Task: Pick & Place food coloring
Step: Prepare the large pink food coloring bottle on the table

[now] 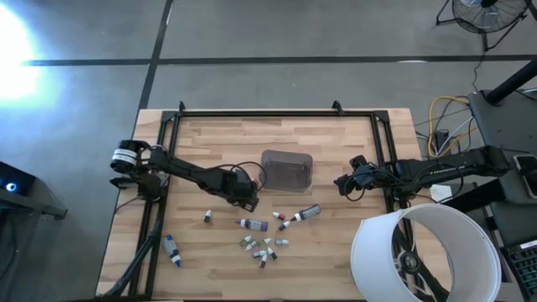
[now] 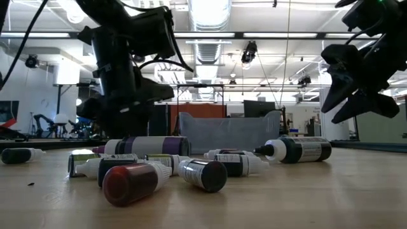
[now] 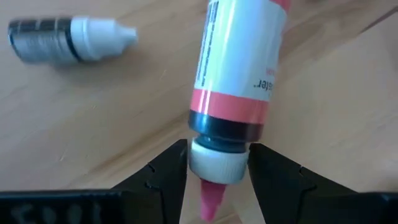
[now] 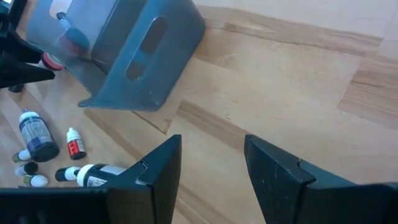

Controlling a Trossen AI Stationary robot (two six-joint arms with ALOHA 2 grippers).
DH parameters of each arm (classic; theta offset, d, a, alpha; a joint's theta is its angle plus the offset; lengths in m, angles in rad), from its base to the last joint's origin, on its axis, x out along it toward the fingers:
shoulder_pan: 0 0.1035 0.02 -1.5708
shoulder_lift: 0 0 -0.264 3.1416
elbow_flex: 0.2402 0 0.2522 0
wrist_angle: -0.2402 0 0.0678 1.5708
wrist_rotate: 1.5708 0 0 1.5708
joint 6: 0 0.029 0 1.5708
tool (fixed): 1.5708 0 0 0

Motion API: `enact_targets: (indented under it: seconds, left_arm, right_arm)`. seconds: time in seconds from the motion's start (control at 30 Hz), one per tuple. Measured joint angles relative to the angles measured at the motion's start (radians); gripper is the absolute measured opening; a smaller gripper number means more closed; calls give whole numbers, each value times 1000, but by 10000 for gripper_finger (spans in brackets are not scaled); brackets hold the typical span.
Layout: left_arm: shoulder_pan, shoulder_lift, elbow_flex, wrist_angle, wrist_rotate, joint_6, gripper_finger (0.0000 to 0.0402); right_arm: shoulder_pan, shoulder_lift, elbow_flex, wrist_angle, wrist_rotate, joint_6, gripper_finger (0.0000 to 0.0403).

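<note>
Left tool (image 3: 217,168) is pinching a smooth cylindrical red-capped food coloring bottle (image 3: 239,81) just beside the grey translucent tub (image 1: 287,169); its far end's cropped. Right tool (image 4: 211,168) is hovering, fingers apart, over the wooden table (image 4: 298,93).

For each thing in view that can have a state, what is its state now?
Left gripper: shut on the red bottle, at its white collar.
Right gripper: open, empty, right of the grey tub.
Grey tub: open-topped.
Loose bottles: lying on the table, capped.
Blue bottle: lying apart, near the table's left edge.
</note>
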Motion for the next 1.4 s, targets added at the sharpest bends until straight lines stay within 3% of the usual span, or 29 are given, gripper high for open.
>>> enact_targets:
  seconds: [0.43, 0.77, 1.13, 1.4]
  left_arm:
    - [3, 4, -1, 27, 21, 1, 145]
    - [2, 3, -1, 20, 49, 0, 84]
    - [-1, -1, 0, -2, 37, 18, 97]
    - [-1, -3, 103, -233, 159, 110, 95]
  right_arm:
    - [0, 0, 0, 0, -2, 0, 169]
    - [0, 0, -1, 0, -2, -7, 169]
    - [0, 0, -6, 6, -4, -16, 169]
    - [-2, 37, -6, 60, -78, -91, 169]
